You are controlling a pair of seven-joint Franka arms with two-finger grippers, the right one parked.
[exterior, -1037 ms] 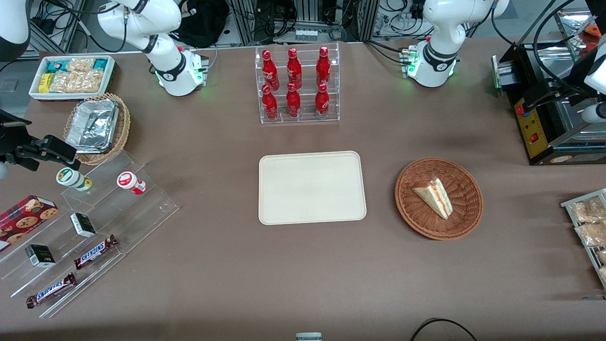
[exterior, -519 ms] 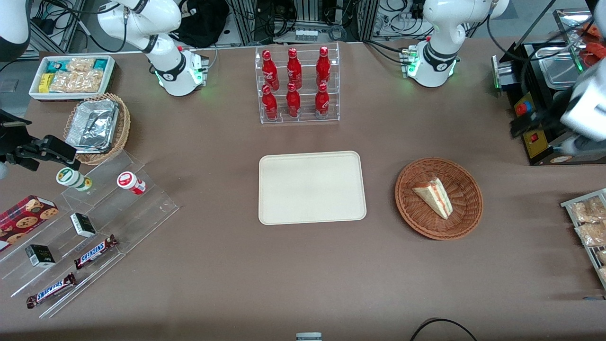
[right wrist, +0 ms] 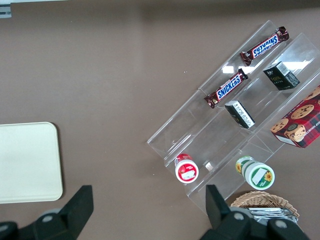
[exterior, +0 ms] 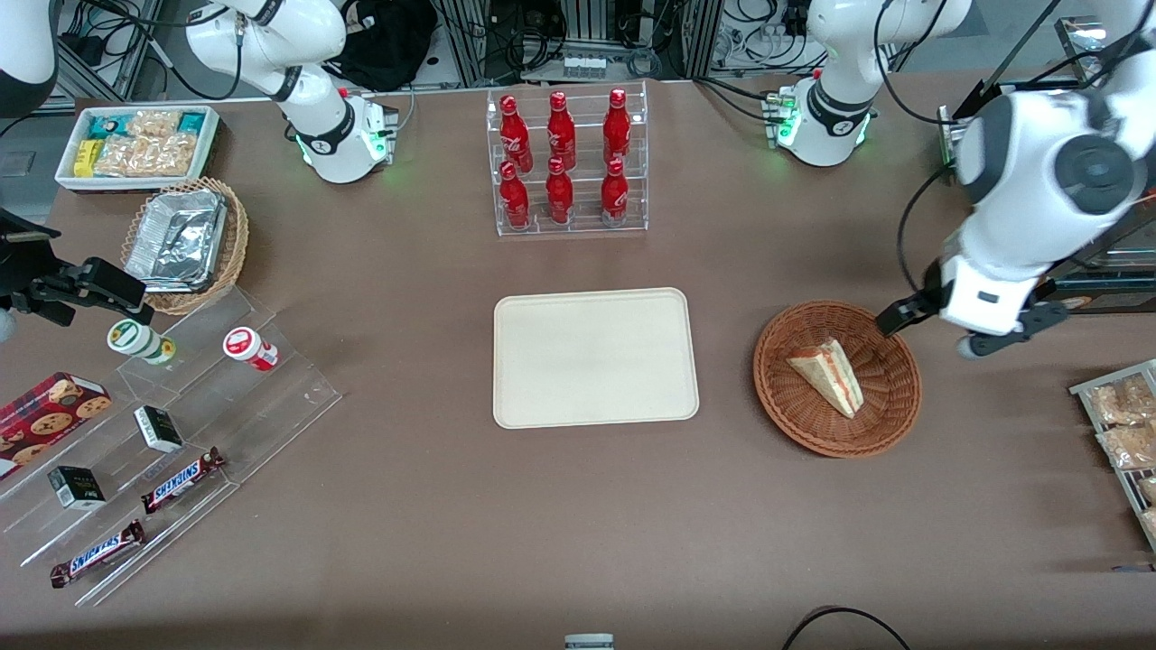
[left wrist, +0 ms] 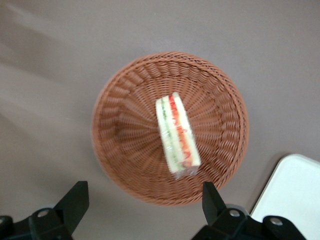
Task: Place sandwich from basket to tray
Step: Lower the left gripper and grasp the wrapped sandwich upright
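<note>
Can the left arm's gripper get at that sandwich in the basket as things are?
Probably yes: the gripper hangs open above the basket, and the sandwich lies uncovered with nothing over it.

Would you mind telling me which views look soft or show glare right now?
Left wrist view: slightly soft, the sandwich and basket a little smeared; the open gripper hangs over the basket's edge. Front view: mostly crisp. Right wrist view: sharp, with white glare spots on the clear acrylic shelf.

front: high, whole table | left wrist: straight down | shared: basket, sandwich
</note>
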